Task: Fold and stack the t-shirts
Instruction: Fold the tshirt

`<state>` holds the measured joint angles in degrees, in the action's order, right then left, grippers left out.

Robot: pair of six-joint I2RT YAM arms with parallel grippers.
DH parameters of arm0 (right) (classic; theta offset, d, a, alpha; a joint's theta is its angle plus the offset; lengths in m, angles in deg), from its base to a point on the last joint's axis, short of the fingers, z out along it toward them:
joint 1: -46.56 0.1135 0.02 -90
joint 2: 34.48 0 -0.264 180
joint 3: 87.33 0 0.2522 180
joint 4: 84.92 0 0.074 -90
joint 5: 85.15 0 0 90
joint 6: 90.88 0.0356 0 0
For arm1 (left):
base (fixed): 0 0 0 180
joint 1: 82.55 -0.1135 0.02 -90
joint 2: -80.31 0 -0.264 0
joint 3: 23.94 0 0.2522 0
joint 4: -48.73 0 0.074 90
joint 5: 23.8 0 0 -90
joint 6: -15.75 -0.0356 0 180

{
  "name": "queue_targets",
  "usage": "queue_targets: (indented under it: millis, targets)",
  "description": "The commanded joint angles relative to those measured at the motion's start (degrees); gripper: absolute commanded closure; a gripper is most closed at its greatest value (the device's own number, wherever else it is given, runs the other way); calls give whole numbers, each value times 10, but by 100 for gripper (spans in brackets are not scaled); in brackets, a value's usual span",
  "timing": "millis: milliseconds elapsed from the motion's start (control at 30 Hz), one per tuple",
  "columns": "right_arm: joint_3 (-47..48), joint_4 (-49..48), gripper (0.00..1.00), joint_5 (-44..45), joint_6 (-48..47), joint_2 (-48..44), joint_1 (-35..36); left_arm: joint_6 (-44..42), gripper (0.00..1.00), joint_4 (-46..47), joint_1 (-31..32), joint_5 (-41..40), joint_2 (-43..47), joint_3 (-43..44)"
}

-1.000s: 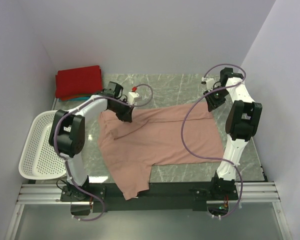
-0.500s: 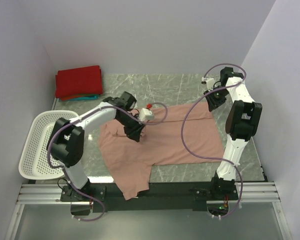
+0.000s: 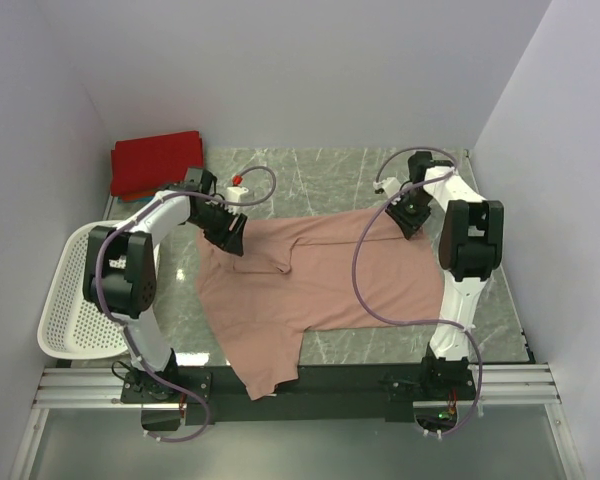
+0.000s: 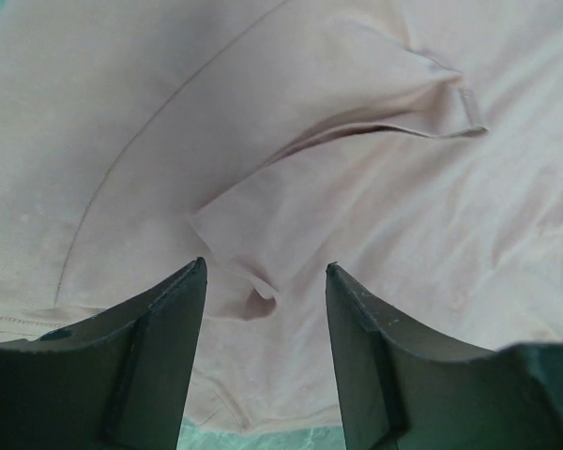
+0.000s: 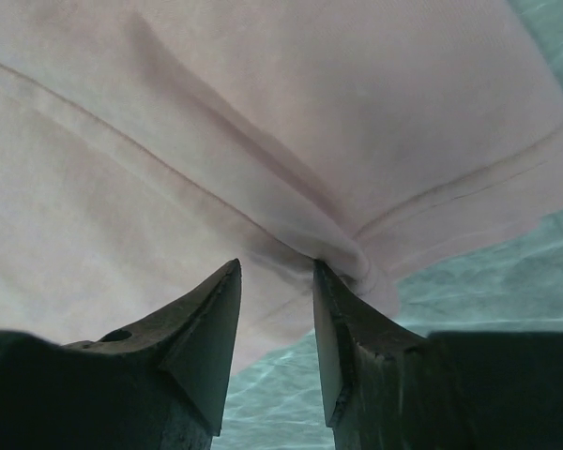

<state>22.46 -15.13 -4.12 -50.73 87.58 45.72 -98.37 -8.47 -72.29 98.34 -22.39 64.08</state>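
- Overhead, the dusty-pink t-shirt (image 3: 325, 275) lies spread across the middle of the table (image 3: 320, 170), part of it reaching over the near edge; the left gripper (image 3: 230, 238) sits over its far left corner and the right gripper (image 3: 410, 215) over its far right corner, probably so that each can take one end of the far edge for a fold; the folded red t-shirt (image 3: 158, 162) lies in the far left corner, well apart, likely as the base of the stack; a teal one lies under it.
- From the left wrist, the jaws stand well apart with nothing between them; a small rumple of pink cloth lies below the gap, and a turned-over sleeve (image 4: 357, 103) lies beyond.
- From the right wrist, the jaws are partly apart and not clamped; the bunched hem (image 5: 347, 258) sits just past their tips at the shirt's corner.
- Around them, the tabletop is grey-green and veined like marble; pale lilac walls close three sides; a white perforated basket (image 3: 65, 300) sits at the table's left edge beside the left arm.
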Motion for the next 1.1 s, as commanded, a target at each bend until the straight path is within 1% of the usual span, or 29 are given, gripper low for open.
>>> queue_targets:
  millis: [0,133,300,433,500,567,667,700,733,767,800,867,900,933,1000,1033,1067]
  targets:
    - [0,-48,56,40,-40,-33,-3,37,41,30,-2,-19,-6,-5]
    - [-6,-48,56,50,-65,-33,-1,53,41,42,-7,-23,-11,-16]
    - [-19,-45,62,66,-82,-36,0,67,41,53,-7,-15,-25,-15]
    - [-27,-44,70,72,-87,-40,-1,82,42,64,-7,-7,-35,-11]
    - [-35,-44,72,76,-89,-42,-1,89,44,69,-7,-8,-43,-11]
    - [-40,-44,76,81,-91,-43,-1,96,45,75,-7,-18,-51,-11]
    - [-47,-40,84,81,-93,-46,-2,101,48,77,-6,-17,-64,-10]
    - [-47,-36,86,81,-94,-48,-3,100,54,76,-6,-12,-63,-11]
    - [-46,-34,90,80,-94,-48,-3,93,58,74,-6,-4,-59,-14]
    - [-44,-30,92,78,-93,-51,-4,88,65,71,-6,12,-44,-23]
    - [-44,-29,93,77,-94,-53,-4,81,69,70,-6,20,-32,-30]
    - [-44,-28,97,76,-94,-56,-5,49,79,64,-5,40,9,-46]
    - [-42,-27,98,76,-94,-57,-6,24,86,53,-5,51,24,-62]
    - [-42,-27,100,77,-96,-58,-7,8,90,45,-5,56,37,-71]
    - [-40,-25,100,81,-97,-55,-7,-25,98,13,-5,61,70,-98]
    - [-39,-24,100,82,-97,-54,-9,-67,99,-1,-5,60,79,-108]
    - [-36,-22,100,83,-98,-53,-11,-91,99,-12,-5,57,95,-131]
